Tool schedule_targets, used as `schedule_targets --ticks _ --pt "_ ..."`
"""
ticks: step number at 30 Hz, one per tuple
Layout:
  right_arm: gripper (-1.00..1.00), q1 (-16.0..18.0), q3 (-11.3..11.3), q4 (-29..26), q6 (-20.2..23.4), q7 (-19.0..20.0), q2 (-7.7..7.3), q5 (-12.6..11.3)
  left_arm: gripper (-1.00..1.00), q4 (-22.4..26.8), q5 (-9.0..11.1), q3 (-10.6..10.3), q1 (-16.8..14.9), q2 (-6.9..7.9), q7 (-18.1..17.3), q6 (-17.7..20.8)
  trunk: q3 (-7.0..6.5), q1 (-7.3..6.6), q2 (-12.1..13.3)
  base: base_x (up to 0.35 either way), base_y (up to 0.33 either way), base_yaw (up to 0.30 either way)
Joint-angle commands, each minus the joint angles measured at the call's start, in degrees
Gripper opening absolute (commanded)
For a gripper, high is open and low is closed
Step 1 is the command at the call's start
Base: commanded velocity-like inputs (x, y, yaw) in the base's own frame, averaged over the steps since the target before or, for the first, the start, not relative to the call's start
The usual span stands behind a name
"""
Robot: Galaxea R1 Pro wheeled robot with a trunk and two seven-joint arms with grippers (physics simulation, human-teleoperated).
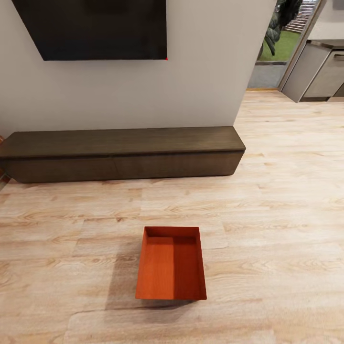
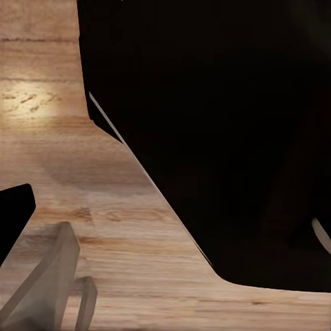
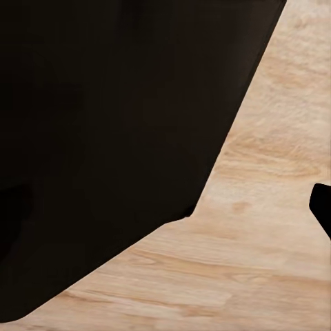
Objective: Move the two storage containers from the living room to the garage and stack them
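A storage container, orange-red, rectangular and without a lid, lay on the light wood-plank floor of the living room in the head view. It sat in the lower middle of the view, its long axis running away from the camera toward the wall, its open top facing up. Its inside held nothing. Beyond it, well apart, a low dark wood console ran along the pale wall, and a black TV hung above the console. At the far right a glass door showed greenery outside, with grey cabinets beside it.

In the left wrist view, a large black shape covered most of the picture above the wood planks. A pale, blurred part sat at one corner; whether the left fingers were open or closed could not be told.

In the right wrist view, another black mass hung over the plank floor. The state of the right fingers could not be told there either.
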State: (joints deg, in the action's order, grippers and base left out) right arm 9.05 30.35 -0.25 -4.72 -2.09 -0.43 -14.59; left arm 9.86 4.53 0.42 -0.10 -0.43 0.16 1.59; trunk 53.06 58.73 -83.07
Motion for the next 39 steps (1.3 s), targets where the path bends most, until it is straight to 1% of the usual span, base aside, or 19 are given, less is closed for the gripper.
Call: schedule_targets --ticks 1,5,6,7,9,12,14,17,19,21,24,28,29,32,33,36,37,38,39 --pt "1.00 0.0 0.5 0.0 -0.1 -0.1 -0.03 -0.6 1.00 0.1 0.5 0.0 0.0 -0.01 0.0 0.2 0.03 0.00 0.0 0.000 0.000 0.000" --pt "1.00 0.0 1.0 -0.5 0.0 -0.7 0.41 0.0 1.00 0.8 0.0 -0.2 0.0 -0.05 0.1 0.8 0.03 0.00 0.0 0.000 0.000 0.000" --pt "1.00 0.0 1.0 -3.9 0.1 -0.7 -0.18 -0.3 1.00 5.5 0.0 -0.2 -0.1 0.48 0.5 0.7 0.03 0.00 0.0 0.000 0.000 0.000" --pt "1.00 0.0 0.9 -6.8 0.4 -0.7 -0.46 -0.4 1.00 7.9 0.0 -0.2 -0.1 0.65 0.4 0.8 0.03 0.00 0.0 0.000 0.000 0.000" --pt "1.00 0.0 0.8 -13.4 1.1 -0.7 -1.69 -0.5 1.00 13.0 -0.2 -0.1 0.0 0.83 0.3 1.4 0.03 0.00 0.0 0.000 0.000 0.000" --pt "1.00 0.0 0.4 -22.9 4.4 -0.7 -5.48 -0.6 1.00 20.9 -0.3 -0.1 0.0 1.14 0.3 4.6 0.03 0.00 0.0 0.000 0.000 0.000" --pt "1.00 0.0 0.3 -26.7 5.9 -0.8 -6.62 -0.7 1.00 24.5 -0.3 -0.1 -0.1 1.41 0.4 6.7 0.03 0.00 0.0 0.000 0.000 0.000" --pt "1.00 -0.2 0.2 -30.6 7.8 -1.5 -8.00 -0.8 1.00 30.1 -0.1 0.0 0.0 2.00 0.6 10.4 0.03 0.00 0.0 0.000 0.000 0.000" --pt "1.00 0.1 0.0 -31.6 8.5 -1.8 -8.56 -1.0 1.00 33.2 -0.1 0.0 -0.1 2.26 0.7 12.4 0.03 0.00 0.0 0.000 0.000 0.000" --pt "1.00 0.6 -0.3 -32.1 8.9 -2.2 -8.85 -2.1 1.00 35.2 0.0 0.0 -0.3 2.40 0.7 14.4 0.03 0.00 0.0 0.000 0.000 0.000" --pt "1.00 3.3 -0.5 -32.4 9.8 -3.4 -9.02 -5.1 1.00 36.8 -0.1 0.0 -1.7 2.44 0.8 17.1 0.03 0.00 0.0 0.000 0.000 0.000" --pt "1.00 7.9 -0.5 -32.2 12.6 -6.2 -8.79 -8.7 1.00 37.1 0.1 0.0 -6.3 2.23 1.2 18.7 0.03 0.00 0.0 0.000 0.000 0.000" --pt "1.00 8.7 -0.5 -32.2 13.0 -6.7 -8.72 -9.0 1.00 37.1 0.1 0.0 -6.9 2.21 1.3 18.8 0.03 0.00 0.0 0.000 0.000 0.000" --pt "1.00 13.3 -0.5 -32.2 14.0 -9.8 -8.28 -10.0 1.00 37.1 0.2 0.0 -11.5 1.75 2.3 19.2 0.03 0.00 0.0 0.000 0.000 0.000" --pt "1.00 15.7 -0.5 -32.2 14.1 -12.3 -7.77 -10.3 1.00 36.4 0.3 0.0 -14.7 1.33 3.1 20.3 0.03 0.00 0.0 0.000 0.000 0.000" --pt "1.00 19.5 -0.6 -32.1 13.9 -17.2 -6.05 -12.3 1.00 33.2 0.3 0.0 -21.8 0.04 4.1 22.9 0.03 0.00 0.0 0.000 0.000 0.000" --pt "1.00 21.3 -0.6 -31.9 13.5 -18.7 -4.86 -14.5 1.00 30.3 0.3 0.0 -25.8 -0.97 4.3 23.3 0.03 0.00 0.0 0.000 0.000 0.000" --pt "1.00 23.7 -0.5 -30.4 12.5 -19.6 -3.02 -16.8 1.00 26.5 0.3 0.0 -30.3 -2.22 4.4 23.3 0.03 0.00 0.0 0.000 0.000 0.000" --pt "1.00 25.3 -0.5 -28.4 11.1 -19.8 -1.94 -17.5 1.00 24.6 0.2 0.0 -32.2 -2.75 4.4 23.1 0.03 0.00 0.0 0.000 0.000 0.000"
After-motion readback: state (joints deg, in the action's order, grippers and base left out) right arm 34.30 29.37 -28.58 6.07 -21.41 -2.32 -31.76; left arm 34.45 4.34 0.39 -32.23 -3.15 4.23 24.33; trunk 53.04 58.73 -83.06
